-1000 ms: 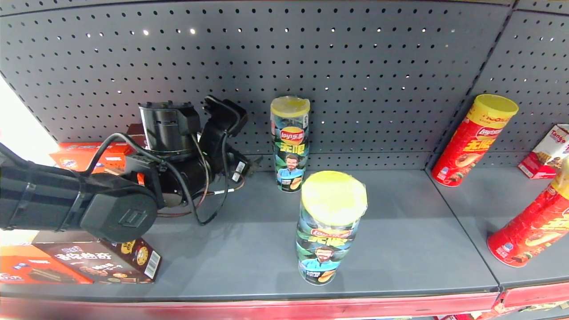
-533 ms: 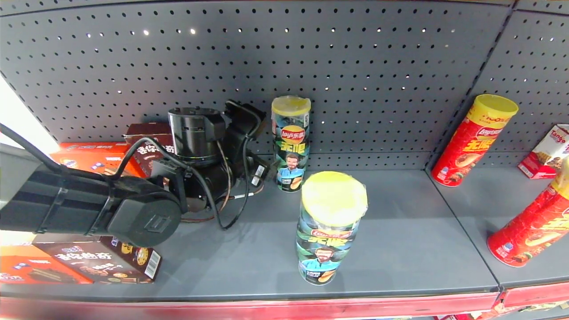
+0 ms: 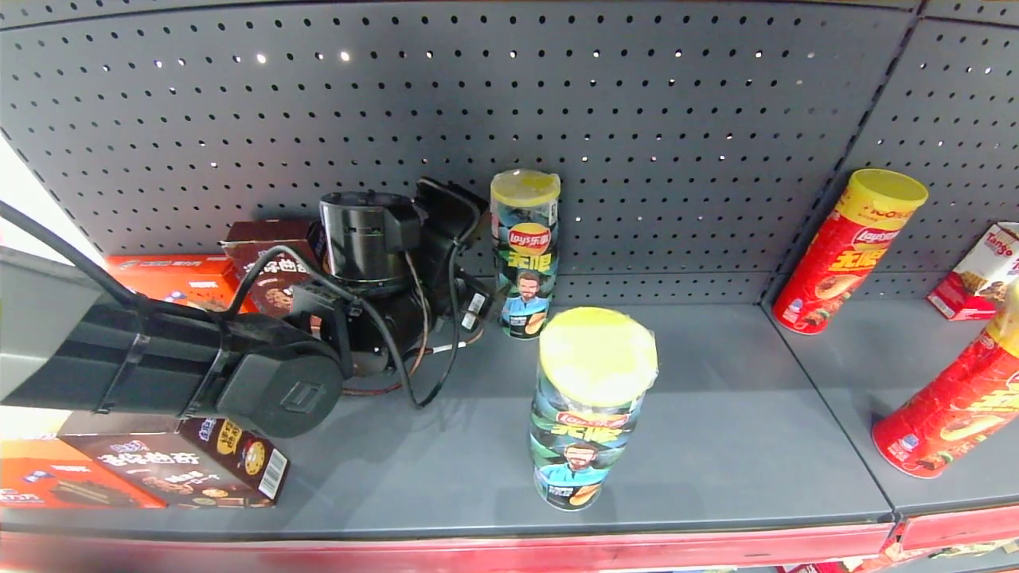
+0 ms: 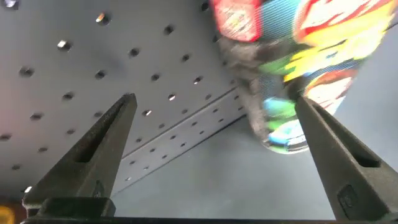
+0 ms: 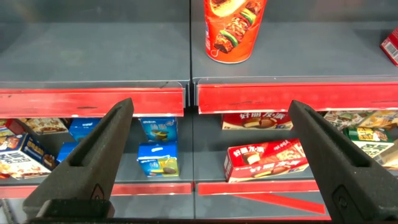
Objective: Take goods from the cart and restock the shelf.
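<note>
the left tool (image 4: pixel 216 102) is spread wide at the back of the shelf (image 3: pixel 716 430), close to the pegboard (image 3: pixel 637 119), with nothing pinched between its fingers. the rear green can (image 3: pixel 524 253) stands just beside it on its right. in the left wrist view the can sits right at one finger (image 4: pixel 329 155), partly inside the gap; whether they touch cannot be told. this can is upright, long axis vertical, yellow lid on top, base on the shelf just in front of the pegboard, printed face turned toward the shelf's front edge.

the front green can (image 3: pixel 593 406) stands apart from it, nearer the front edge and a little to the right, also upright with its yellow lid up.

on the neighbouring section to the right, a red can (image 3: pixel 848 251) stands upright near the pegboard. brown and orange boxes (image 3: pixel 179 469) lie at the left end of the shelf, under and behind the arm.

the right tool (image 5: pixel 211 104) is also spread wide and holds nothing, facing red-edged shelf fronts stocked with boxes.
</note>
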`<state>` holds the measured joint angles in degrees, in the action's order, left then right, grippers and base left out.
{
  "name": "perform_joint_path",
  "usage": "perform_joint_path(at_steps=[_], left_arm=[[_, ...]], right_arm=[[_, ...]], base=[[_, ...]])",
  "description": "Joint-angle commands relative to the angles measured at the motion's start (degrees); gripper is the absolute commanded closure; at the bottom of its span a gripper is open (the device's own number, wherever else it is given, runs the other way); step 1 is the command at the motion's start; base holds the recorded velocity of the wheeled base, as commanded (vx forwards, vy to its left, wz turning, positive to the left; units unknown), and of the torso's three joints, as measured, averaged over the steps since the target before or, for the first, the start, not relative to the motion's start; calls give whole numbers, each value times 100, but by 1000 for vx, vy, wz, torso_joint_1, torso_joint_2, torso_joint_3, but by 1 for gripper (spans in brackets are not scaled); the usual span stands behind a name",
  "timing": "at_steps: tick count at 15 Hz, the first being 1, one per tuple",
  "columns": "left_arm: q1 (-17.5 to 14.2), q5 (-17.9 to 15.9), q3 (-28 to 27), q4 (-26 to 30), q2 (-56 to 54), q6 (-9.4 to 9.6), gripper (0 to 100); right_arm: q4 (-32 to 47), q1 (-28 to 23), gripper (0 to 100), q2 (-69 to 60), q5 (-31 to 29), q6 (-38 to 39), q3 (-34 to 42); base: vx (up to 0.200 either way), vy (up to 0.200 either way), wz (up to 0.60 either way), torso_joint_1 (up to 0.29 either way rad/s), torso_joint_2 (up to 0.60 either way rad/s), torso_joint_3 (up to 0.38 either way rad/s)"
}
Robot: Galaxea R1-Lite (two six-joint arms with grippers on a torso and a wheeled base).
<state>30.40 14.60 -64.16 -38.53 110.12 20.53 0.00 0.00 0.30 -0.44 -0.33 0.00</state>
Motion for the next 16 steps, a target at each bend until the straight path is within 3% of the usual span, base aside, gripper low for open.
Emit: perform_joint_path(at_steps=[1, 7, 13, 16], left_arm=[[-140, 7, 211, -5, -228, 21, 0], [-307, -10, 167, -251, 45, -5, 0], [71, 16, -158, -198, 282, -14, 0], [89, 25, -141, -198, 282, -84, 0]], right_arm=[[0, 0, 0, 5, 0, -2, 0], [0, 0, 0, 5, 0, -2, 0], [0, 0, 0, 13, 0, -2, 0], [0, 0, 0, 5, 0, -2, 0]], base=[[0, 0, 0, 0, 0, 0], [0, 0, 0, 0, 0, 0], [0, 0, 0, 0, 0, 0], [0, 0, 0, 0, 0, 0]])
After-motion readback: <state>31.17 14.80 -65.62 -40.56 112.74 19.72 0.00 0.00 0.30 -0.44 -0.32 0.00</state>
